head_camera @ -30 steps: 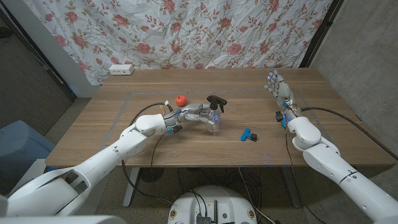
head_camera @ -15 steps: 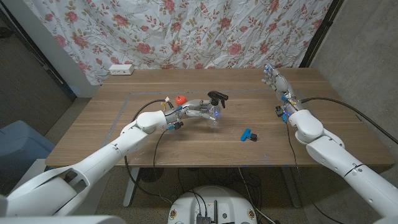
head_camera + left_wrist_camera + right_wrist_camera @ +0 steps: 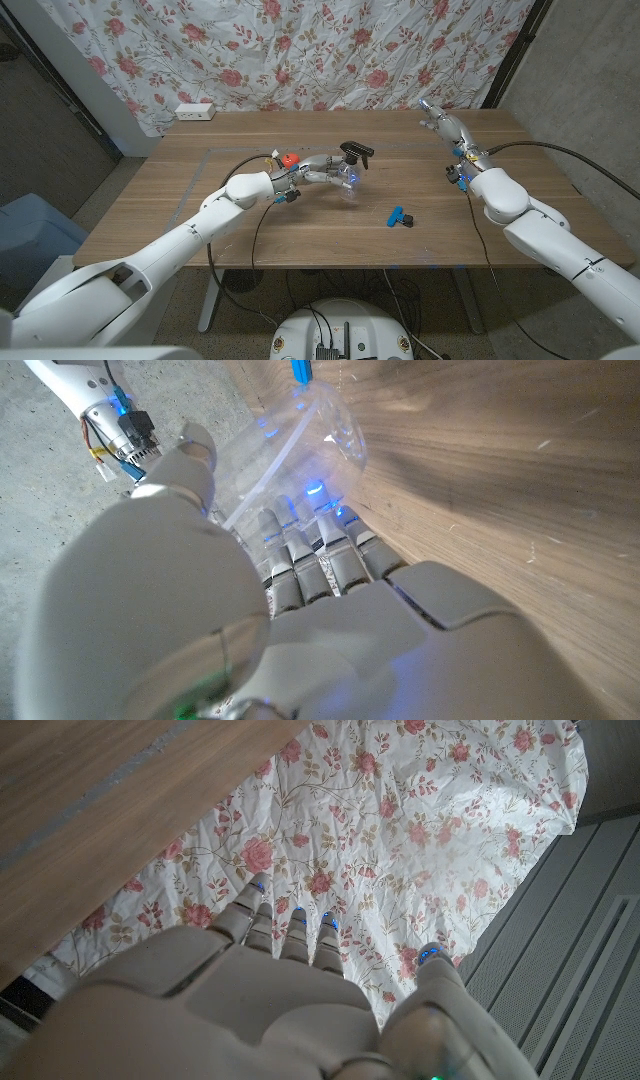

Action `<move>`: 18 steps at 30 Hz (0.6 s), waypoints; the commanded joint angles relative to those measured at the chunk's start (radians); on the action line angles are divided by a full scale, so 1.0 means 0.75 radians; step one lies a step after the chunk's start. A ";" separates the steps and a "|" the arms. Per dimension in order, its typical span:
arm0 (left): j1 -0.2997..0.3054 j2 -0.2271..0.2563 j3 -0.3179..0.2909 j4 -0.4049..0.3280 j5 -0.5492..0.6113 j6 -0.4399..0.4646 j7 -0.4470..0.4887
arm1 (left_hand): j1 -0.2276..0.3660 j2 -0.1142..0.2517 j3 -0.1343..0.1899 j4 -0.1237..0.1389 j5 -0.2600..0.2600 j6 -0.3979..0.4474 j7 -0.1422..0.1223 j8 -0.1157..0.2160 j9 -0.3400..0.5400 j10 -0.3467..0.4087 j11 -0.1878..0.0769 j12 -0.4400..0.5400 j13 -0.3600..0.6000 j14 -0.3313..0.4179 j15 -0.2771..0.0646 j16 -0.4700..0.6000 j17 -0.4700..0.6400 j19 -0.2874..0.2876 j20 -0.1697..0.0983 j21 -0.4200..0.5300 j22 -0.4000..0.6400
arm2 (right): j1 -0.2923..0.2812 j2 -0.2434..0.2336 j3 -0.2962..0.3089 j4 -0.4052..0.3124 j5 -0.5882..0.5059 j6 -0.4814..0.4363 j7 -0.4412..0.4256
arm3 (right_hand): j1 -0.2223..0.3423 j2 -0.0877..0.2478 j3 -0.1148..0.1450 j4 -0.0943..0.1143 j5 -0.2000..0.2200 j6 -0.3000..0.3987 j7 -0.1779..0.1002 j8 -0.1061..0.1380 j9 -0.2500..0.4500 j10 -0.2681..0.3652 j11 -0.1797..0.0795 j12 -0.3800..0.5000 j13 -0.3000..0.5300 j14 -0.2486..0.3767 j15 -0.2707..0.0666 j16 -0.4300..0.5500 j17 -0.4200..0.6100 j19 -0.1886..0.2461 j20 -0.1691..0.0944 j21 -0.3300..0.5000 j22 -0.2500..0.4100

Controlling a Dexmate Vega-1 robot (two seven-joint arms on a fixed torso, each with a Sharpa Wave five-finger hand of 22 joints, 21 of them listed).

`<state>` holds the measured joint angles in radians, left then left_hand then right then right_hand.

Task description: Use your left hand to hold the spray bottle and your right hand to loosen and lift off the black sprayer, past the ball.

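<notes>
Two hands: your left hand (image 3: 312, 172) has its fingers (image 3: 318, 556) wrapped around the clear bottle (image 3: 345, 180), tilted mid-frame with its black sprayer (image 3: 354, 153) on. Your right hand (image 3: 441, 119), upper right above the bench (image 3: 520, 210), holds nothing, fingers spread.

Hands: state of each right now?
Left hand: holding the spray bottle, lifted off the table.
Right hand: open, holding nothing, far from the bottle.
</notes>
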<state>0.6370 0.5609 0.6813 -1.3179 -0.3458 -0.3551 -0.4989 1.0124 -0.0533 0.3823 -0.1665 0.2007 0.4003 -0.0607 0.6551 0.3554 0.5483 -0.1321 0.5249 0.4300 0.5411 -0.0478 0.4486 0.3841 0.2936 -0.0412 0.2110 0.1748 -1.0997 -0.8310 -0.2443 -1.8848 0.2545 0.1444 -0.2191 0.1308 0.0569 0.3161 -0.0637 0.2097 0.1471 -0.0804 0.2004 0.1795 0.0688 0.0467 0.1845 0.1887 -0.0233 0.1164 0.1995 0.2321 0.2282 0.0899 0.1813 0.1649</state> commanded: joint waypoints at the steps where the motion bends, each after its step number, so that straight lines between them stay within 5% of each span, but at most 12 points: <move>1: -0.044 -0.025 0.022 0.031 0.021 0.009 -0.009 | 0.084 0.106 0.000 0.001 0.009 0.001 0.003 0.015 0.003 0.081 -0.080 0.023 0.107 0.009 -0.207 0.005 0.002 0.017 -0.064 0.005 0.003 | -0.083 -0.135 0.088 -0.173 -0.057 -0.085 0.042 | 0.019 -0.005 0.004 -0.018 -0.008 0.023 0.007 0.014 0.004 -0.012 0.002 -0.002 0.003 -0.015 0.005 -0.003 -0.001 -0.013 0.010 -0.003 0.004; 9: -0.094 -0.046 0.041 0.095 0.031 -0.017 -0.058 | 0.078 0.109 -0.001 0.004 0.011 0.000 0.001 0.019 0.001 0.074 -0.087 0.022 0.112 0.002 -0.207 -0.006 0.000 0.018 -0.063 0.004 0.004 | -0.114 -0.220 0.147 -0.250 -0.065 -0.107 0.128 | 0.040 -0.019 0.008 -0.045 -0.014 0.046 0.012 0.021 0.008 -0.038 0.008 -0.003 0.004 -0.028 0.017 -0.003 -0.002 -0.024 0.021 -0.003 0.004; 18: -0.133 -0.077 0.056 0.179 0.033 -0.058 -0.102 | 0.073 0.106 -0.004 0.003 0.013 0.004 -0.019 0.027 0.000 0.077 -0.092 0.024 0.119 0.000 -0.215 -0.016 -0.003 0.017 -0.069 0.002 0.004 | -0.133 -0.274 0.182 -0.335 -0.100 -0.161 0.186 | 0.116 -0.018 0.041 -0.107 -0.017 0.029 0.015 0.016 0.015 -0.097 0.007 -0.006 0.006 -0.051 0.037 -0.002 -0.004 -0.039 0.033 -0.001 0.004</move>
<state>0.5745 0.5282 0.7085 -1.2500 -0.3265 -0.3652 -0.5372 1.0042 -0.0451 0.3791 -0.1685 0.2048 0.3998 -0.0609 0.6690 0.3514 0.5443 -0.1360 0.5306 0.4300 0.5409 -0.0477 0.4421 0.3798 0.2954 -0.0393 0.2109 0.1747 -1.1756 -0.9759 -0.1471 -2.0572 0.2055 0.0661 -0.1331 0.2035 0.0421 0.3412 -0.1327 0.1944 0.1714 -0.0699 0.2111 0.1888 0.0068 0.0481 0.1809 0.1886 -0.0520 0.1377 0.1999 0.2276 0.2049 0.1130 0.1813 0.1649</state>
